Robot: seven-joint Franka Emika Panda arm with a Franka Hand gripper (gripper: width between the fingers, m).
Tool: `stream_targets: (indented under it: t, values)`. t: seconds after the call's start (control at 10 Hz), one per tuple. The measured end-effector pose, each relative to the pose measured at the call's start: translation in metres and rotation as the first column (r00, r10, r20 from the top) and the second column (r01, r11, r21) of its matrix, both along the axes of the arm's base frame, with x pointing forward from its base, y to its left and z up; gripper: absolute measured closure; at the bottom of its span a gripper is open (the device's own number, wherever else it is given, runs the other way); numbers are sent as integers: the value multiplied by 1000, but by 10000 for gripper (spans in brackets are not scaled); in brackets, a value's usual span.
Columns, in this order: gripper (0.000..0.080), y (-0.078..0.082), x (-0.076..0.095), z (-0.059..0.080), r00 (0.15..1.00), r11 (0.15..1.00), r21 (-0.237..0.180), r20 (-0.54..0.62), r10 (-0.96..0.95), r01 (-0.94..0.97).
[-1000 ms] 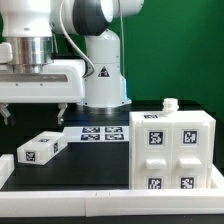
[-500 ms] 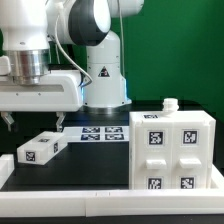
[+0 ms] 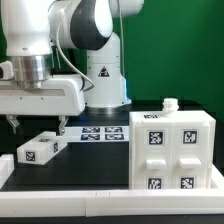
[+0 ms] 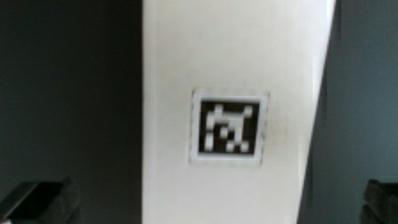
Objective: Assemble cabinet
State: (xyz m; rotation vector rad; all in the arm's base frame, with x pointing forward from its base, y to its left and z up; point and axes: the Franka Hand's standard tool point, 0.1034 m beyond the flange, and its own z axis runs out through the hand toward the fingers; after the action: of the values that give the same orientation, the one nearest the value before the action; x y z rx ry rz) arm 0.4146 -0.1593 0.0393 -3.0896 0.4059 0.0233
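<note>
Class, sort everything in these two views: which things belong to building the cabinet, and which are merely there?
Belong to the job:
cabinet body
small white block
gripper, open above that block

Merely there:
marker board
black table
green backdrop

The flat black table (image 3: 95, 165) carries a small white rectangular block (image 3: 40, 149) with square black-and-white tags on the exterior view's left, the thin white marker board (image 3: 100, 133) farther back near the middle, and the tall white boxy cabinet body (image 3: 172, 150), tagged on its front, on the exterior view's right.
</note>
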Motion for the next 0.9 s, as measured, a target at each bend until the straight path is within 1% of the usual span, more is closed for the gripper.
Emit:
stream_targets:
  t: [0.4,0.7,0.9]
  values:
    - [2,-2,-10,-16,1000,1000,-5,-26,9,-9]
    - [2,9,-10,-30,999,1000,-14,-33,27,-27]
    - [12,9,-11,-32,999,999,-18,-34,29,-30]
